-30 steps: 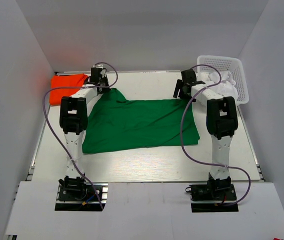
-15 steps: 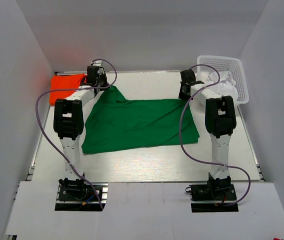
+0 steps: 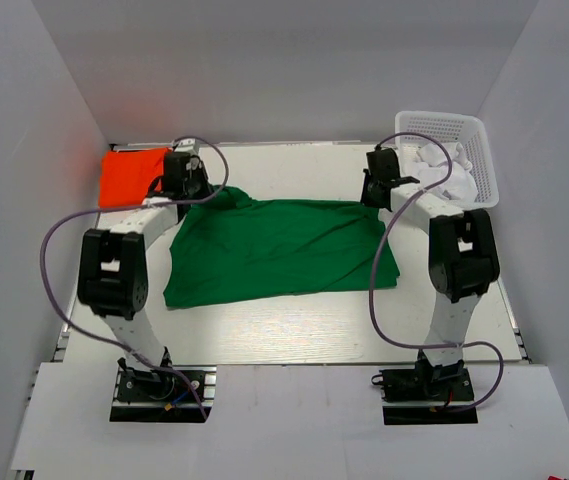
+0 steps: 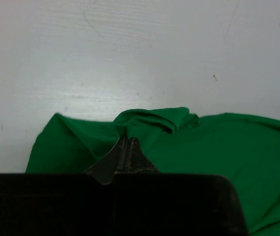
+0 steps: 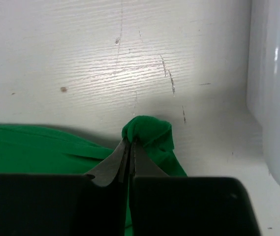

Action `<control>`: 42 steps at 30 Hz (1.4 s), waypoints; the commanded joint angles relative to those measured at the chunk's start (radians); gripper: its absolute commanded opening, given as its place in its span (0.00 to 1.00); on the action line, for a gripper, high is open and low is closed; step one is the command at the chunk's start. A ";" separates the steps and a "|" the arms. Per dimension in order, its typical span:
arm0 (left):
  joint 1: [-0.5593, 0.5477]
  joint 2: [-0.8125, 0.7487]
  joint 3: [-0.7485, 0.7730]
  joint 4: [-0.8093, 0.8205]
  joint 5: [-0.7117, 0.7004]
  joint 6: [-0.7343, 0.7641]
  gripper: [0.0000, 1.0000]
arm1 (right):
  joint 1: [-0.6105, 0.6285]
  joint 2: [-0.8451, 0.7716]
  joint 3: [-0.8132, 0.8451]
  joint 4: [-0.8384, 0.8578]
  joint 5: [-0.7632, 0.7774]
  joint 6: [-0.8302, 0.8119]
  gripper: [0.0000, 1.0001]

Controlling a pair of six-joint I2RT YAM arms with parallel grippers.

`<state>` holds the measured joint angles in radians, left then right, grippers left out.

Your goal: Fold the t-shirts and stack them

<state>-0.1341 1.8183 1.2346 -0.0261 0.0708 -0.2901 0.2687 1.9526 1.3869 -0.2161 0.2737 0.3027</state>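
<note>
Right gripper (image 5: 131, 142) now clamped on the green t-shirt (image 3: 284, 245)

A second ago its fingers stood spread above the shirt's far right corner; they have since closed and risen a little, with a small bunch of green cloth pinched at their tips. The left gripper (image 4: 128, 140), shut on the far left corner throughout, has lifted it higher above the table. Both arms' elbows have swung outward, uncovering more of the orange-red t-shirt (image 3: 129, 175).
</note>
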 commanded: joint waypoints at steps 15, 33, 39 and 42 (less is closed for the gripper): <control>-0.006 -0.655 -0.534 -0.037 -0.187 -0.199 0.00 | 0.006 -0.283 -0.256 0.119 0.033 0.003 0.00; -0.006 -0.882 -0.782 -0.297 -0.206 -0.423 0.13 | 0.004 -0.300 -0.350 0.064 0.054 0.065 0.13; -0.006 -0.988 -0.738 -0.509 -0.120 -0.498 0.88 | 0.003 -0.411 -0.454 0.055 0.099 0.105 0.58; -0.006 -1.011 -0.672 -0.532 -0.149 -0.498 1.00 | 0.003 -0.469 -0.445 0.043 0.095 0.101 0.90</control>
<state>-0.1398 0.8337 0.4759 -0.4984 -0.0746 -0.7593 0.2752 1.5745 0.9215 -0.1913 0.3328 0.3946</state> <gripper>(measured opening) 0.983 0.839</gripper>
